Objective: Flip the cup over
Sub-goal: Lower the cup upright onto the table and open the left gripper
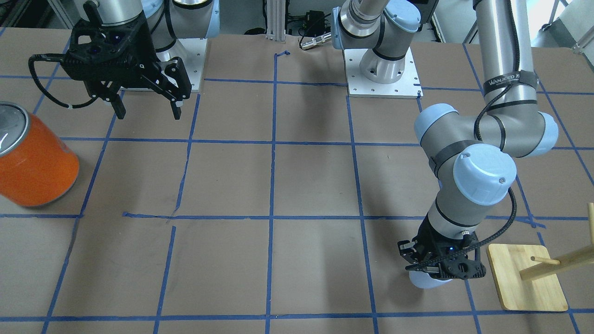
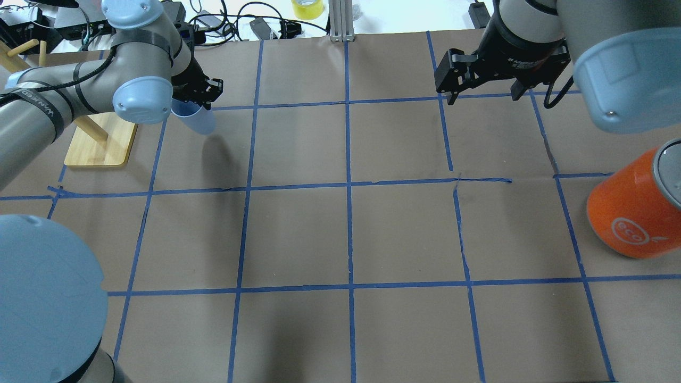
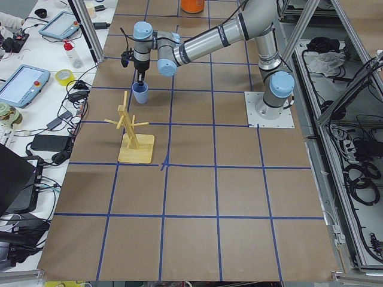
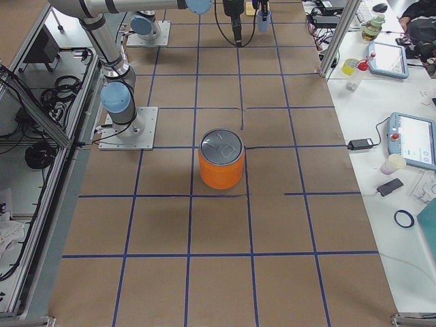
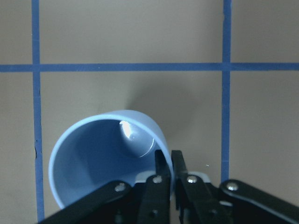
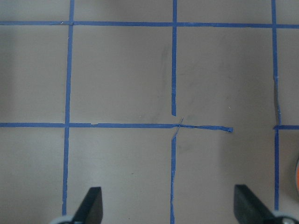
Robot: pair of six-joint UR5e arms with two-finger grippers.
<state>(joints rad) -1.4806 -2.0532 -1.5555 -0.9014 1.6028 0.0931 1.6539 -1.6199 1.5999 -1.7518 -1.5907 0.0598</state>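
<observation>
The cup [image 5: 93,158] is showing smooth pale-blue plastic, a glossy highlight glinting inside. Matt brown paper is covering the tabletop [image 2: 404,234], with blue tape [image 2: 348,234] gridding it. The orange cylinder [image 1: 37,167] is gleaming softly beneath its dull silver top [image 4: 221,145]. The stand [image 1: 524,283] is displaying pale wood.

Cup [image 1: 421,281] mostly hidden under left claw [image 1: 431,272] (front view), orange cylinder [image 1: 36,162] cut by edge

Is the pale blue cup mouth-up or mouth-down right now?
Mouth-up. The left wrist view looks straight into the open, empty small pale blue plastic cup, and the left gripper pinches its rim wall.
</observation>
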